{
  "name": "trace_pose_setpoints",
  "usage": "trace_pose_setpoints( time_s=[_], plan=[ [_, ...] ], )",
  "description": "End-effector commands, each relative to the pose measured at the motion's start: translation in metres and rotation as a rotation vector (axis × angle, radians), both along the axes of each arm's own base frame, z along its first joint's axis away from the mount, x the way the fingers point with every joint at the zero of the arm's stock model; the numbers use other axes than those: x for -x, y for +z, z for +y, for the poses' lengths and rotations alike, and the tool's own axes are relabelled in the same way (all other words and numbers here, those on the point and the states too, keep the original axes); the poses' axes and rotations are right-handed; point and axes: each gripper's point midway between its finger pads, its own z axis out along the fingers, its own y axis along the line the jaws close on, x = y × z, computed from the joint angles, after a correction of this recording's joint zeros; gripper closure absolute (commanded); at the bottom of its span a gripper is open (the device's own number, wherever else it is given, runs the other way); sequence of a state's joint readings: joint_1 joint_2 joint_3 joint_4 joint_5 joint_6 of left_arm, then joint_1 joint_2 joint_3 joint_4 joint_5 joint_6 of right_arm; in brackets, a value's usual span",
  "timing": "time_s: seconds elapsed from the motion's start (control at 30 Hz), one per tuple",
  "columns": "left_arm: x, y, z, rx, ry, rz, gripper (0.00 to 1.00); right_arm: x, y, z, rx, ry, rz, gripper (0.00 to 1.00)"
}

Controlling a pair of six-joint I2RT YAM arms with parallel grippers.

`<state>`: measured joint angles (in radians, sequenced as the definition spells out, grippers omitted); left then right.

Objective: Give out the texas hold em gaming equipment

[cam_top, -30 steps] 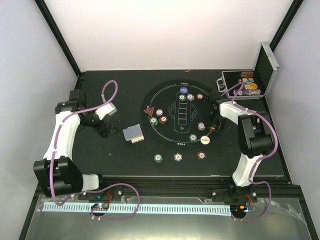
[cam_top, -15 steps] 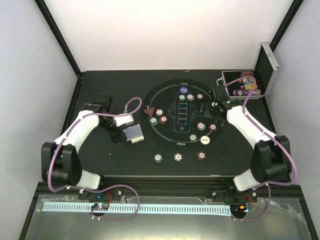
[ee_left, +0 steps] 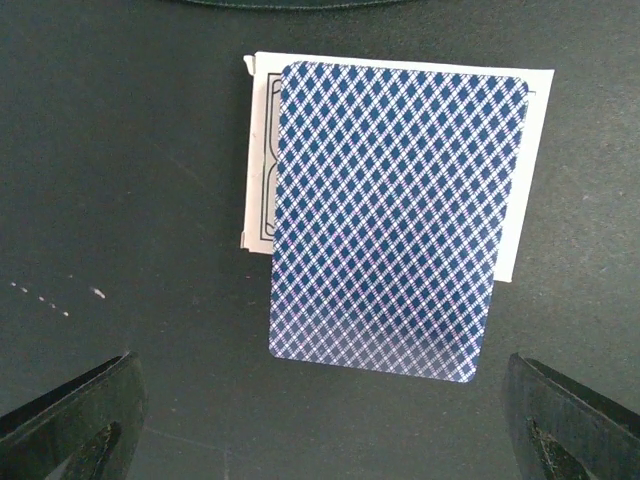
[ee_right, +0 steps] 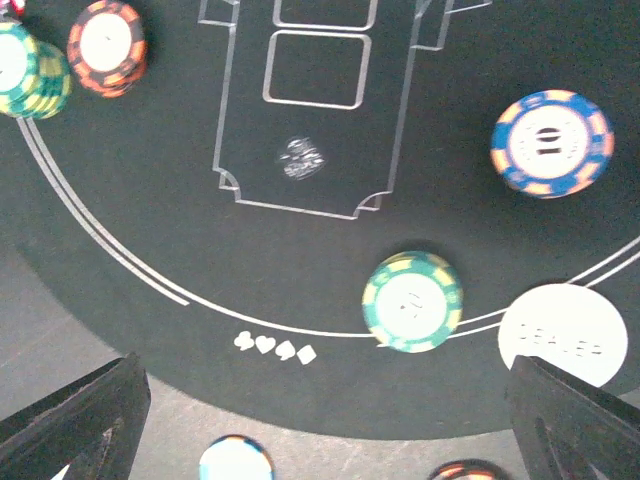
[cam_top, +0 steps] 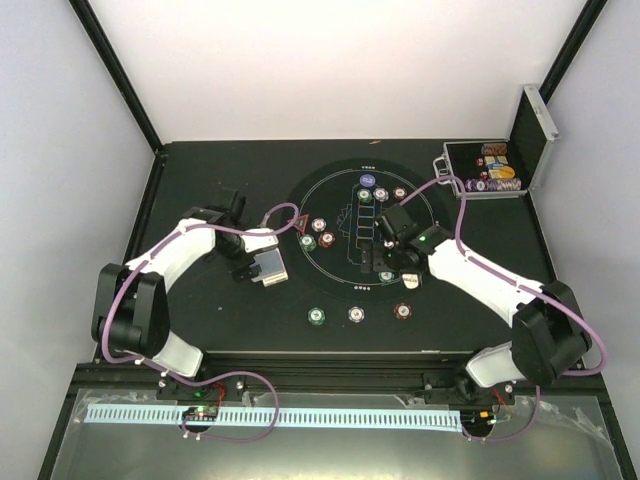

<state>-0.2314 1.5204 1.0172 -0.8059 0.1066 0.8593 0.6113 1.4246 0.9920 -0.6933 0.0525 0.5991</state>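
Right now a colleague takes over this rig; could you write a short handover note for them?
Left gripper: open, empty, above the card deck left of the round mat.
Right gripper: open, empty, over the mat near a green chip and the white dealer disc.
Done: chips placed around the mat, three in front of it.
To do: deck appears undealt; the visible card outlines are empty.

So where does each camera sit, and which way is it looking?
Top external: above and behind the arm bases, looking down on the table, poker mat and open chip case; left arm and right arm show.
Left wrist: on the left arm, looking down at the blue-backed playing cards; the open left gripper shows at bottom corners.
Right wrist: on the right arm, looking down at a green chip and white dealer button; the open right gripper shows.
Shared: top and left wrist both see the cards.
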Motion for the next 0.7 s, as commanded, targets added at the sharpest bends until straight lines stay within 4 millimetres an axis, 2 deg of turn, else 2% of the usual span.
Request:
trace_pose_setpoints(
  time_s=[0.0,0.27,0.67],
  plan=[
    [-0.003,-0.001,0.000,-0.015,-0.004,-0.018,0.01,0.005,0.012,0.022,-0.057,0.016,-0.032,0.00],
    [0.011,-0.011,-0.004,-0.002,-0.052,0.043,0.01,0.015,0.009,0.034,-0.064,0.050,-0.017,0.00],
    [0.012,-0.024,-0.011,0.003,-0.047,0.070,0.01,0.020,0.005,0.034,-0.049,0.059,-0.005,0.00]
  ],
)
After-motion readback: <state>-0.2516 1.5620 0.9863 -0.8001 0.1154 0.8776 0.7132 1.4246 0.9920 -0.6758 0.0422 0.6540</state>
